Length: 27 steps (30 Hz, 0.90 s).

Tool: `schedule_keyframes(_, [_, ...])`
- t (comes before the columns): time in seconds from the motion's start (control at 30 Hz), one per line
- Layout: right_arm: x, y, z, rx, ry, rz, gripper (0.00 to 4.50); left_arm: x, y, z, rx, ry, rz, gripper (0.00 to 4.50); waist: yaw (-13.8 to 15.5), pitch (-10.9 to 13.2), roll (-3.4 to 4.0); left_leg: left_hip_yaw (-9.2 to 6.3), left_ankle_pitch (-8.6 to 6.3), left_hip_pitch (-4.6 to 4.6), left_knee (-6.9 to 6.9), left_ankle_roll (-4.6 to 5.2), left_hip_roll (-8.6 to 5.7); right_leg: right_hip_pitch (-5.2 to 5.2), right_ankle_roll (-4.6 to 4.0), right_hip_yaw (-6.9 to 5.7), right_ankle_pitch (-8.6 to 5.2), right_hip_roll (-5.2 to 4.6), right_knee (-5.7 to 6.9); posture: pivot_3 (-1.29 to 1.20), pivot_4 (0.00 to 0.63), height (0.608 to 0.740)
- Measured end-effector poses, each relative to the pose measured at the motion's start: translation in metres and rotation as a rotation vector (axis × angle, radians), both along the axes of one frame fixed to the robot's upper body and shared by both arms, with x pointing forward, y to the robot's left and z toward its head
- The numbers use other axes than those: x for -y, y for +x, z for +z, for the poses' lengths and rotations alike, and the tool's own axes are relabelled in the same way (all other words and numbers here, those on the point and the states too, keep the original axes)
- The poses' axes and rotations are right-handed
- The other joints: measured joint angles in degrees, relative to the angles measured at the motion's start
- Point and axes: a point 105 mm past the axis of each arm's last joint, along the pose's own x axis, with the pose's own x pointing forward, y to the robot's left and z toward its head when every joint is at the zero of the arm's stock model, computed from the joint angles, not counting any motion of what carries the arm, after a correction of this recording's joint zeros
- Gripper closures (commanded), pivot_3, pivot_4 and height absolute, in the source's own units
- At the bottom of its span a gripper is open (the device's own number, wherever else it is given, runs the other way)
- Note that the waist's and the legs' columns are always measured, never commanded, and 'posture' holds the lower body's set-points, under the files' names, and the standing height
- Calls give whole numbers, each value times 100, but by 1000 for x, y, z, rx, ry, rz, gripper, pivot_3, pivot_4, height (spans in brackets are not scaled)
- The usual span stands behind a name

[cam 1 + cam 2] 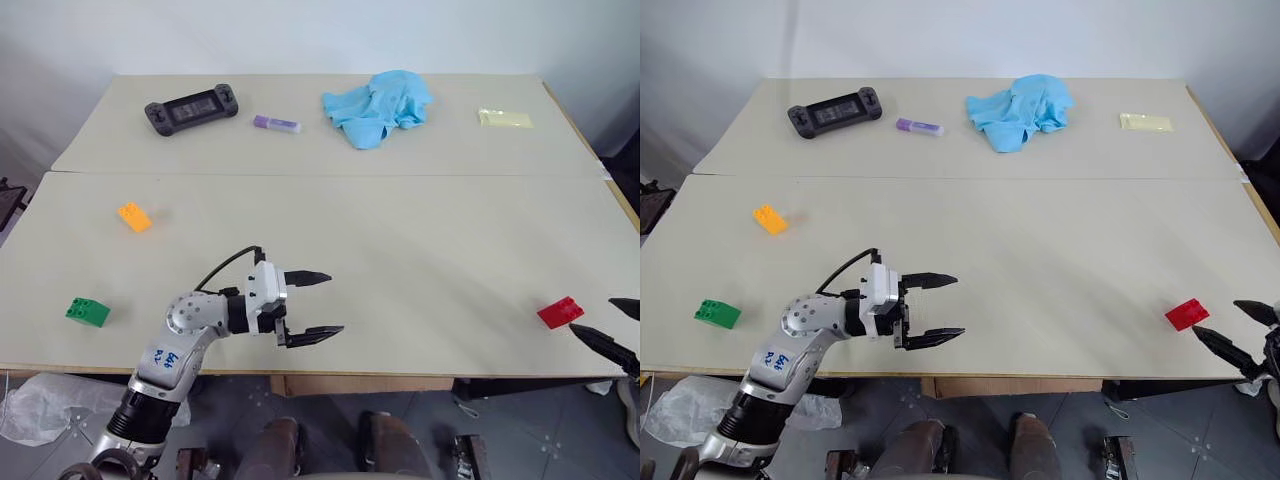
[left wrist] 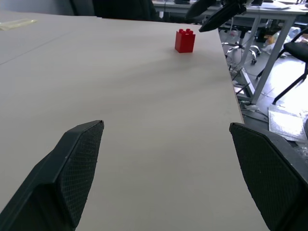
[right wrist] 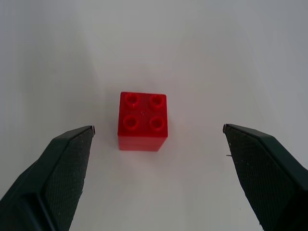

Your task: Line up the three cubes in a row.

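Note:
Three studded cubes lie far apart on the near table. The orange cube (image 1: 134,216) is at the left, the green cube (image 1: 87,312) near the front left edge, and the red cube (image 1: 559,312) near the front right edge. My left gripper (image 1: 318,303) hovers open over the front middle, pointing right, with nothing between its fingers. My right gripper (image 1: 612,325) stands open just right of the red cube. In the right wrist view the red cube (image 3: 143,121) sits ahead of the open gripper (image 3: 159,130), apart from both fingers.
On the far table lie a black game controller (image 1: 191,108), a purple tube (image 1: 276,124), a crumpled blue cloth (image 1: 378,105) and a flat yellow packet (image 1: 505,118). A seam (image 1: 320,175) runs between the two tables. The front edge (image 1: 350,373) lies close below both grippers.

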Motion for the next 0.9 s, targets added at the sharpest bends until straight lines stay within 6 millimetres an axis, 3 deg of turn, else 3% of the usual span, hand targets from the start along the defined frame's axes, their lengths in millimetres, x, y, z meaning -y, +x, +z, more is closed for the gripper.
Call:
schedule_keyframes(0.2, [-9, 12, -19, -55, 7, 50, 0, -3, -5, -1, 4, 9, 14, 58, 5, -1, 1, -2, 0, -1, 3, -1, -2, 0, 2, -1, 1, -4, 0, 0, 150, 740])
schedule_keyframes(0.5, [-10, 25, -18, -4, -6, 50, 2964, -6, -2, -2, 15, 21, 43, 0, -3, -1, 2, -1, 0, -1, 5, -1, -4, 0, 3, -2, 2, -3, 0, 0, 150, 740])
schedule_keyframes(0.67, [-24, 40, -13, 11, 25, 110, 3017, -7, 2, 0, 33, 27, 55, 0, -20, -1, 2, 1, 1, 0, 8, -3, -4, 0, 4, -1, 2, -2, 4, 0, 150, 740])
schedule_keyframes(0.73, [-45, 51, -2, 14, 44, 207, 3017, -8, 3, 4, 56, 24, 61, 0, -59, -1, 6, 2, 2, 1, 8, -4, -1, -2, 4, 0, 2, -1, 5, 0, 150, 740])
schedule_keyframes(0.9, [-142, 73, 43, 52, -31, 678, 3017, -13, 3, 11, 97, -1, 70, 0, -140, 1, 7, -6, 6, -6, 7, -13, 7, -12, 2, -11, 1, 5, 7, 0, 150, 740])
